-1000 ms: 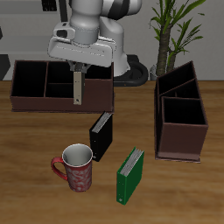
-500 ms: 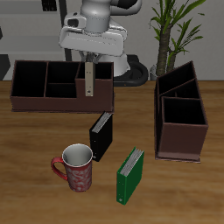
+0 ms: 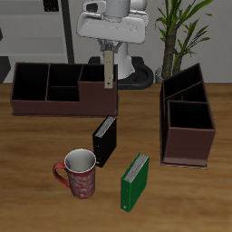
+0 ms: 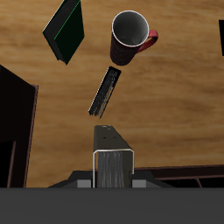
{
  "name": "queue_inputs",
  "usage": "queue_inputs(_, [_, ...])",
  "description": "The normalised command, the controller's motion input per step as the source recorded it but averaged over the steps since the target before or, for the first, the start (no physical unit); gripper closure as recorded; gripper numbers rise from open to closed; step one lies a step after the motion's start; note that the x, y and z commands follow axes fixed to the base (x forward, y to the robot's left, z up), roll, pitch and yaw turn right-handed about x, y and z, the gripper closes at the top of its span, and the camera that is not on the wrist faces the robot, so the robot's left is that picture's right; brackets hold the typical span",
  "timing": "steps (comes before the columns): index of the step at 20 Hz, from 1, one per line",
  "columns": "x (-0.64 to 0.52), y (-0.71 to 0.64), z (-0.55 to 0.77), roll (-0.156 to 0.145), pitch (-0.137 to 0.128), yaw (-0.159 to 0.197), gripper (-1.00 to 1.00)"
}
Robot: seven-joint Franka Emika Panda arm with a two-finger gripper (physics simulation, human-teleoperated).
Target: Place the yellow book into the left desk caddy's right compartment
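Note:
My gripper (image 3: 109, 53) is shut on the yellow book (image 3: 109, 70), a thin tan hardcover hanging upright below the fingers, in the air over the front wall of the wide caddy (image 3: 54, 86). The wrist view shows the book (image 4: 112, 162) end-on between the fingers. The left desk caddy (image 3: 188, 116) is the maroon-brown box seen end-on, well off to the side of the book and lower. Its right compartment (image 3: 190, 118) is the large square dark section nearest the table's front edge. Part of that caddy's wall shows in the wrist view (image 4: 16, 122).
A black book (image 3: 105, 140) stands on the table below the gripper. A red mug (image 3: 78, 172) and a green book (image 3: 135, 180) stand nearer the front edge. A potted plant (image 3: 177, 32) stands behind the left desk caddy.
My gripper has carried the yellow book upward and sideways, from above the wide caddy's middle toward the side where the left desk caddy stands. Everything on the table has stayed put.

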Motion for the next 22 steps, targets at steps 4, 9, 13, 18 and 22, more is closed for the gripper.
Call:
queue_inputs(4, [0.08,0.51,0.25,0.025,0.015,0.014,1.00])
queue_inputs(9, [0.14,0.41,0.16,0.021,0.057,0.027,1.00])
queue_inputs(13, [0.16,0.41,0.14,0.017,0.031,0.025,1.00])
queue_inputs(18, [0.15,0.34,0.18,0.004,-0.012,0.049,1.00])
queue_inputs(22, [0.10,0.19,0.21,-0.004,0.004,-0.011,1.00])
